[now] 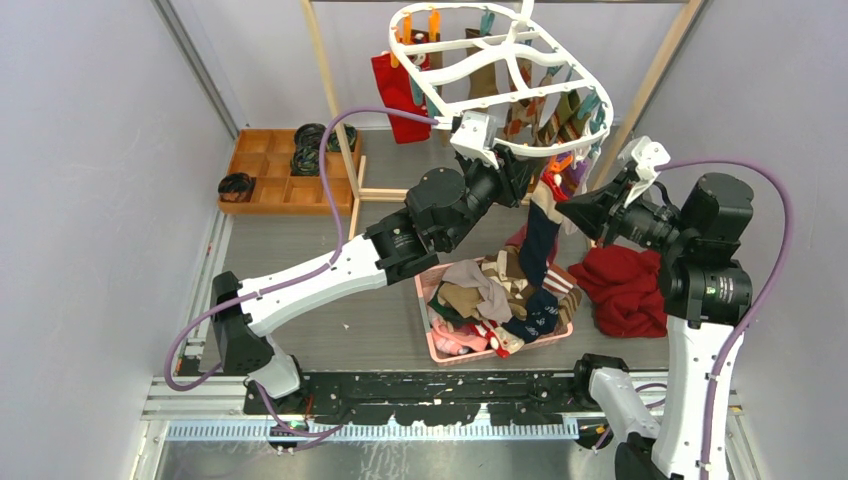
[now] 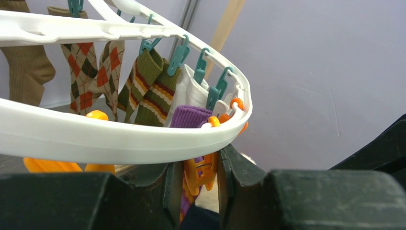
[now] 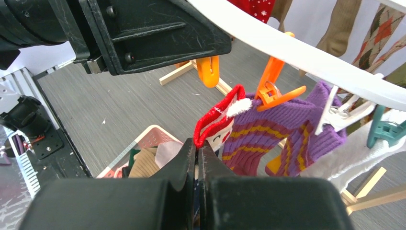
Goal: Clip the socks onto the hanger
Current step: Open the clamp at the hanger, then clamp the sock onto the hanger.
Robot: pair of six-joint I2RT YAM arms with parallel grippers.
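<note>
The left gripper [image 2: 200, 162], hard against its own lens, is squeezing an orange peg [image 2: 196, 175] under the near rim of the white hanger [image 2: 119, 139], one finger pressing each side. Argyle, striped and purple socks [image 2: 148, 91] are dangling beyond. From the right wrist, the right gripper [image 3: 197, 149], fingers together, is pinching a navy sock [image 3: 214, 120] by the edge of its red cuff, which is sitting just below and right of that peg. From above, the sock is hanging lengthwise straight down to the pink basket [image 1: 424, 300], with the right arm holding it. Raising the cuff into the peg looks to be the next move.
</note>
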